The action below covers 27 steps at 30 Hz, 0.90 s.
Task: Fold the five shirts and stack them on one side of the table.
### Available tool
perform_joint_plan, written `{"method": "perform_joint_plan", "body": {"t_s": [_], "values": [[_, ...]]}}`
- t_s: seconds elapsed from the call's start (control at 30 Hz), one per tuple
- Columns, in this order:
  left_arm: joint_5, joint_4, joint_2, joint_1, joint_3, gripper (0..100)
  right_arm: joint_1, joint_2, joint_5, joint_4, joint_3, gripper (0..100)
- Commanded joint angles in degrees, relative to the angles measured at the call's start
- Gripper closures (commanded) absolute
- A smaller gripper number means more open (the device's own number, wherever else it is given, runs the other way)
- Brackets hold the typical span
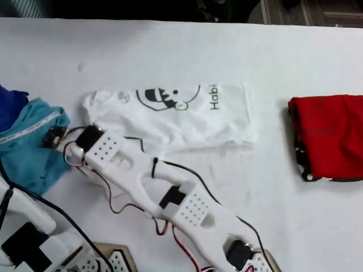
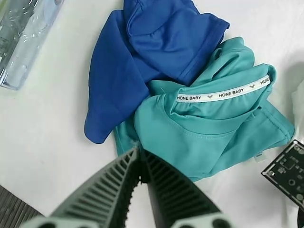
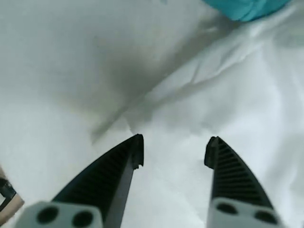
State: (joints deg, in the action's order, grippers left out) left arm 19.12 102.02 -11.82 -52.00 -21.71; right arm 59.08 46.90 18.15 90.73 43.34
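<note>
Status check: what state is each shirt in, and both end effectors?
white shirt: partly folded into a flat band, not stacked
red shirt: folded, on top of a dark garment
dark garment: under the red shirt, edge peeking out
teal shirt: crumpled, unfolded
blue shirt: crumpled, unfolded, touching the teal shirt
left end effector: shut, empty, above the teal shirt
right end effector: open, empty, over white fabric

Surface: white table (image 1: 170, 51).
Centre: white shirt (image 1: 170, 116), folded flat, print facing up.
Right side in the high view: red shirt (image 1: 329, 136), folded, lying on dark fabric (image 1: 300, 164).
Left side: teal shirt (image 1: 28, 153), crumpled, touching the crumpled blue shirt (image 1: 8, 107).
</note>
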Motion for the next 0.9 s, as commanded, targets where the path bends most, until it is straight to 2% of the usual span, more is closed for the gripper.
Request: {"method": "perform_joint_plan", "body": {"t_s": [0.0, 0.17, 0.33, 0.4, 0.53, 0.7, 0.77, 0.87], "values": [[-0.4, 0.3, -1.9, 0.7, 0.1, 97, 0.4, -1.5, -0.4, -1.6, 1.3, 76.9], [-0.4, 0.3, -1.9, 0.7, 0.2, 97, -0.4, 3.6, -0.4, -2.0, 3.7, 79.3], [-0.4, 0.3, -1.9, 0.7, 0.2, 97, -2.2, 4.3, -0.4, -1.5, 8.9, 99.0], [-0.4, 0.3, -1.9, 0.7, 0.2, 97, -2.9, 4.7, -0.3, 0.3, 11.0, 96.6], [-0.4, 0.3, -1.9, 0.7, 0.2, 97, -4.0, 4.7, 2.9, 3.7, 12.3, 97.9], [-0.4, 0.3, -1.9, 0.7, 0.2, 97, -3.6, 4.3, 3.3, 7.2, 12.3, 96.9], [-0.4, 0.3, -1.9, 0.7, 0.2, 97, -2.7, 4.3, 2.6, 7.5, 12.2, 91.2], [-0.4, 0.3, -1.9, 0.7, 0.2, 97, -1.5, 4.6, -2.1, 7.3, 12.2, 78.2]]}}
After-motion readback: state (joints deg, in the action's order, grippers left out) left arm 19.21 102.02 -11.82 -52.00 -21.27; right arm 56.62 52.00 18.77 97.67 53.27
